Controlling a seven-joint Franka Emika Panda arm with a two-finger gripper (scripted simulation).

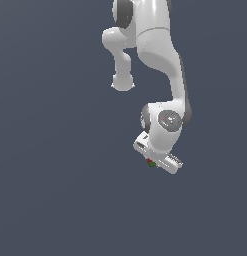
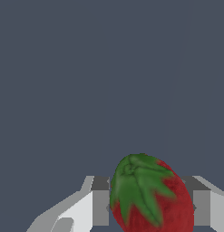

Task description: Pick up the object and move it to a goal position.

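Object: we see a small red strawberry with a green leafy cap, sitting between the two fingers of our gripper; in the exterior view it is only a tiny red and green speck at the edge of the white hand.

Jaws: both pads stand close against the berry's sides in the wrist view, so we judge them closed on it, though the contact points themselves are hidden behind the fruit.

Why held so: the berry lies with its cap turned toward the wrist camera and its body across the gap, which we think gives the pads the rounder flanks to press on, not the leafy end.

Arm: our white arm bends down from the top of the exterior view, with the gripper at its lowest point, tilted, not hanging straight.

Stage: we judge the pick as done and the carry as the step in hand; no goal marker shows in either view.

Surface: a flat, uniform blue-grey ground fills both views; we cannot tell whether the berry touches it or hangs above it.

Room: no walls, edges or furniture show.
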